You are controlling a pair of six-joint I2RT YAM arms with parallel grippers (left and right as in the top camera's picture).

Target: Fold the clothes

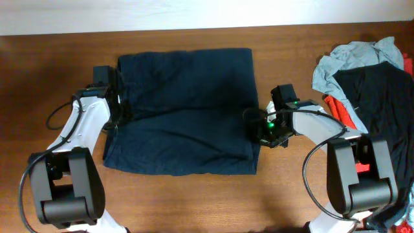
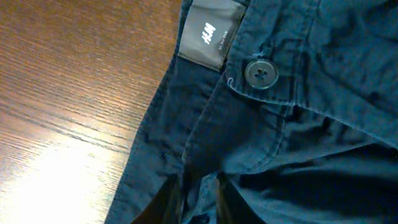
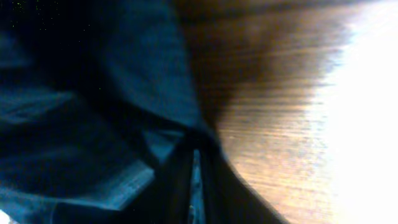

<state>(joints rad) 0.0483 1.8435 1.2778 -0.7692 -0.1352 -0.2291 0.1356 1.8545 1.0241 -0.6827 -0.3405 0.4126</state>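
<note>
The shorts [image 1: 184, 110] lie flat in the middle of the table [image 1: 194, 200], as a dark blue, nearly square shape with some soft wrinkles. The far edge is straight and the near edge is a little uneven.

The left gripper [image 1: 116, 109] is at the left edge of the shorts, a little above the table. In the left wrist view this gripper [image 2: 196, 198] has its jaws a little apart with a fold of blue cloth between them, beside a seam. Whether they press the cloth or only stand around it cannot be told. Above them are a dark button [image 2: 260, 73] and a grey label [image 2: 210, 38] on the waistband.

The right gripper [image 1: 257, 124] is at the right edge of the shorts, near the front corner. In the right wrist view, which is blurred, this gripper [image 3: 196, 171] has its jaws almost pressed together, pinching a thin strip of cloth at the edge, with bare wood just beside it.

At the right end of the table, well apart from the shorts, there is a pile with a grey shirt [image 1: 352, 58], a black garment [image 1: 378, 97] and something red [image 1: 336, 110].
</note>
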